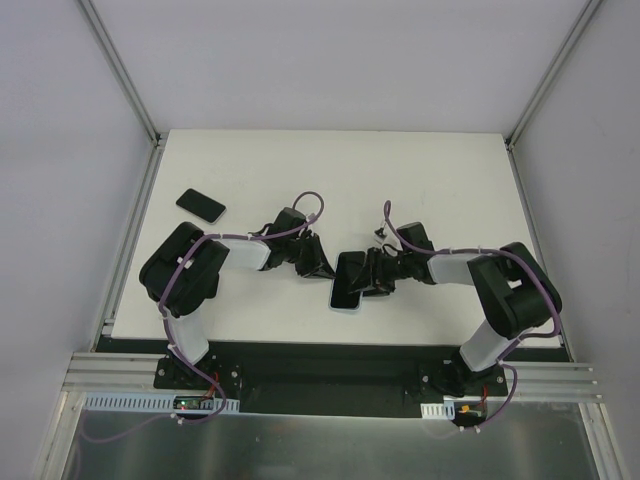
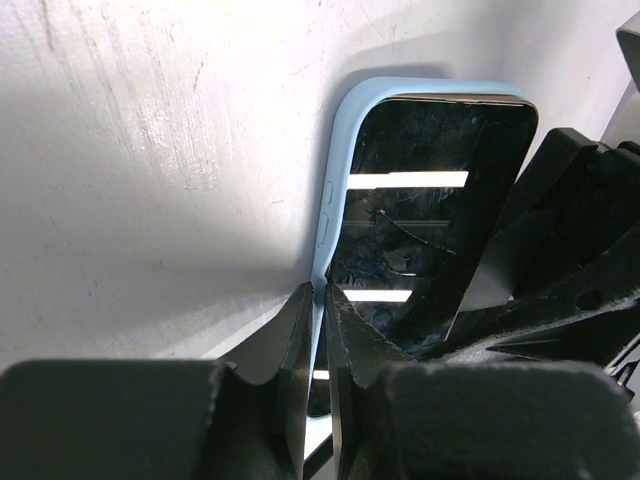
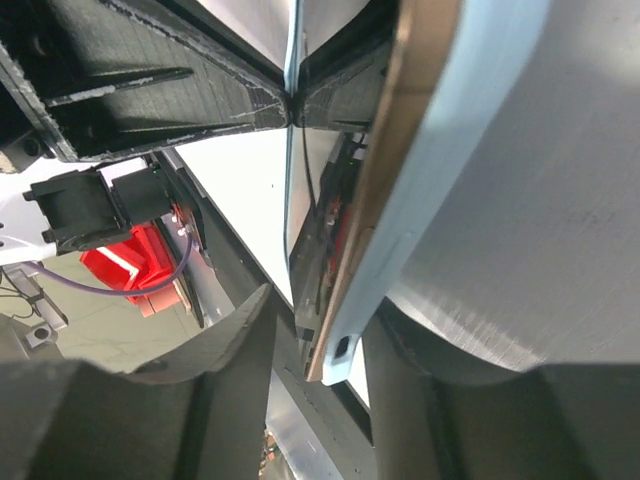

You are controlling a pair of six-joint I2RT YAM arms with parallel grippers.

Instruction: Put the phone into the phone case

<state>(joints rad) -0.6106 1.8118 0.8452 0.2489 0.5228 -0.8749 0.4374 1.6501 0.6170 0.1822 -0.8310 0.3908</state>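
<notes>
**Phone in case, held between two arms**

**Item:** glossy black-screened phone with a bronze-coloured metal frame (image 2: 430,200), set in a light-blue, smooth-walled phone case (image 2: 343,130). In the left wrist view the far end of the screen sits inside the case rim. In the right wrist view the bronze frame runs alongside the blue wall at the near corner. Whether the phone is fully seated cannot be told.

**Location:** middle of the white matte surface (image 1: 420,180), towards its front edge and between the two arms. Whether the case rests on the surface cannot be told.

**Hold:** the left arm's fingers (image 2: 290,345) are together, clamped on the case's left long side wall. The right arm's fingers (image 3: 225,350) stand apart, one on each side of the near corner. One is close against the case back, and the other is off the screen side with a strip of surface showing between.

**Also present:** a black, flat, rectangular phone-shaped slab (image 1: 201,205) at the far left of the surface, well apart.
</notes>
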